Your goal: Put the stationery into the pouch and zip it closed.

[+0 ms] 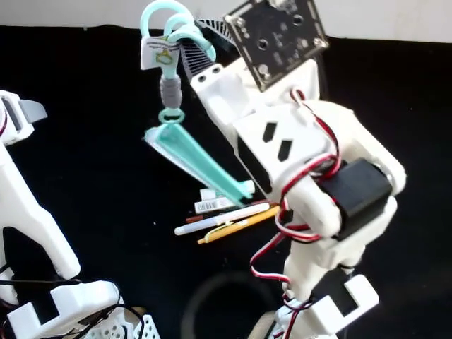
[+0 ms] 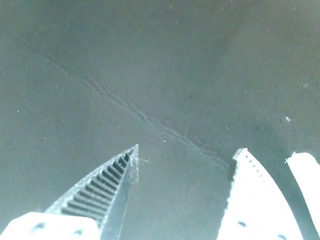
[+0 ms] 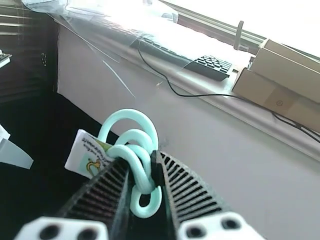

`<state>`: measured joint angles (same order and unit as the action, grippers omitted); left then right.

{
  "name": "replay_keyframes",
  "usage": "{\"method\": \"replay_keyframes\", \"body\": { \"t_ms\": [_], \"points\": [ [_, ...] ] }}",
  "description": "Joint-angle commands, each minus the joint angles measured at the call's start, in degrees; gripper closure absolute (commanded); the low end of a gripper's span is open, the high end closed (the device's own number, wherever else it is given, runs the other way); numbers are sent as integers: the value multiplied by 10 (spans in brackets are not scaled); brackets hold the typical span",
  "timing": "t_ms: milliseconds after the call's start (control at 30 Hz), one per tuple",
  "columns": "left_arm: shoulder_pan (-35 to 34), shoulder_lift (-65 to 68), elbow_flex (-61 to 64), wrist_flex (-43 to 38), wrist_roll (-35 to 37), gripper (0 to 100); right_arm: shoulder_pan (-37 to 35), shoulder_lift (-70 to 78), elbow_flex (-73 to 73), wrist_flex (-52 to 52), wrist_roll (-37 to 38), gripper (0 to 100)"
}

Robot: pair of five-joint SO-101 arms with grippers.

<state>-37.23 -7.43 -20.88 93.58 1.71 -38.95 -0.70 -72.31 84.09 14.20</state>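
I count 1 pouch [image 1: 192, 154], 2 pens [image 1: 222, 217] sure | pouch dangling, long axis slanting pens-ward | right gripper [image 3: 144, 157] pinching loop [image 3: 126, 114] | left gripper [image 2: 189, 149] spread

pens [image 1: 224, 219]: one end hidden behind right arm [image 1: 296, 141] | tag [image 1: 157, 53] on pouch loops [image 1: 169, 21]: print too small to read | left arm [image 1: 28, 212]: cut by edge

Looking down from above, I have a broad stretch of black desk [image 1: 106, 141] between the left arm [image 1: 32, 219] and the pouch [image 1: 194, 159], with room to pass a gripper. The pouch hangs mid-desk from its strap [image 1: 185, 32] and bars the way across. The right arm [image 1: 360, 141] looms over the right half and crowds the pens [image 1: 226, 219]. I think the pouch's low end overhangs them. My left fingers [image 2: 107, 187], spread apart, have bare desk beneath.
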Motion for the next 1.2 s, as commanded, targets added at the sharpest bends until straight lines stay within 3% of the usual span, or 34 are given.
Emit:
{"method": "replay_keyframes", "body": {
  "t_ms": [0,667,867,1167],
  "points": [
    [2,-8,-22,5,-2,691,7,-34,-15,-16,8,992],
    [2,-3,-15,12,-1,691,1,-77,-13,-48,-20,992],
    [2,-3,-15,12,-1,691,-67,-68,-11,-3,-21,992],
    [1,-3,-15,12,-1,691,-74,-11,-16,28,-78,992]
  ]
}}
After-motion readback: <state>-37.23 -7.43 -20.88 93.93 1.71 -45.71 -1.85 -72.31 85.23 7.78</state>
